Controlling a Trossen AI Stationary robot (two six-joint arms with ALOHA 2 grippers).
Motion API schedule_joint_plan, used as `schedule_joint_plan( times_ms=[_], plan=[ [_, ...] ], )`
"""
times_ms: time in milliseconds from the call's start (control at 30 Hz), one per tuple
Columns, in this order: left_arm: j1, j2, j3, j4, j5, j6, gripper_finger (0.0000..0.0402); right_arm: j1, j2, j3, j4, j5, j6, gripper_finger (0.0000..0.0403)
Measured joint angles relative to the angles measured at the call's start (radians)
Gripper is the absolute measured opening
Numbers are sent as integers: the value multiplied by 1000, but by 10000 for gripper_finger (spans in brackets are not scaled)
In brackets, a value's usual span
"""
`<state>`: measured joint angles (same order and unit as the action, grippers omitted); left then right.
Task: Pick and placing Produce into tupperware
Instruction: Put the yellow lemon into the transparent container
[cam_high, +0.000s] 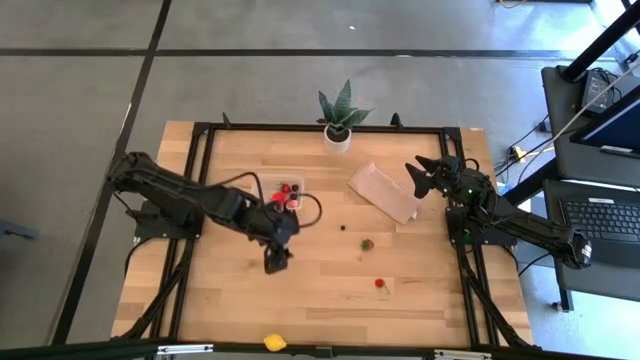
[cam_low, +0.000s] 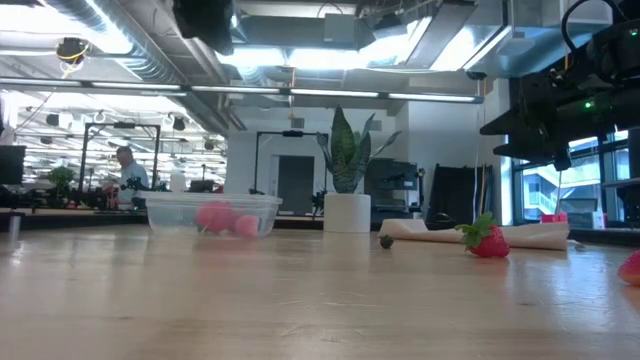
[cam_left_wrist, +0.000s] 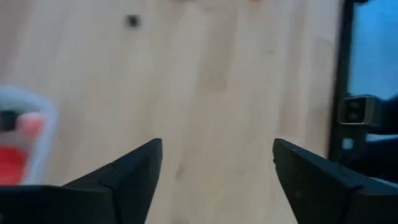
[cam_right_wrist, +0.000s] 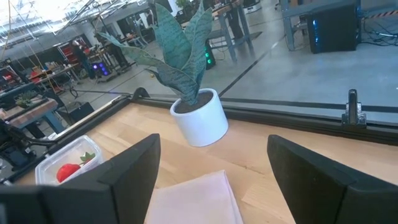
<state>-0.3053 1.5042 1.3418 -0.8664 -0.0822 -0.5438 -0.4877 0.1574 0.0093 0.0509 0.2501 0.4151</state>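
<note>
The clear tupperware (cam_high: 288, 190) stands on the table left of centre and holds red and pink fruit pieces; it also shows in the low view (cam_low: 212, 213). On the wood lie a dark berry (cam_high: 343, 227), a strawberry (cam_high: 367, 243), a red piece (cam_high: 380, 283) and a yellow lemon-like piece (cam_high: 274, 342) at the near edge. My left gripper (cam_high: 275, 262) is open and empty above bare wood, nearer than the tupperware (cam_left_wrist: 25, 143). My right gripper (cam_high: 425, 175) is open and empty at the right, just right of the tan sheet.
A flat tan sheet (cam_high: 385, 192) lies right of the tupperware. A potted green plant in a white pot (cam_high: 338, 122) stands at the far edge. A dark frame (cam_high: 205, 150) runs around the table top. Bare wood lies between the left gripper and the loose fruit.
</note>
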Motion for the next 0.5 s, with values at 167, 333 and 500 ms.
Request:
schedule_joint_plan(
  times_ms=[167,333,500],
  plan=[
    [0,34,0,41,-5,-30,318,0,0,0,0,0,30,297],
    [-18,35,0,69,6,-78,320,0,0,0,0,0,77,297],
    [-70,34,0,140,129,-78,320,0,0,0,0,0,97,297]
  ],
)
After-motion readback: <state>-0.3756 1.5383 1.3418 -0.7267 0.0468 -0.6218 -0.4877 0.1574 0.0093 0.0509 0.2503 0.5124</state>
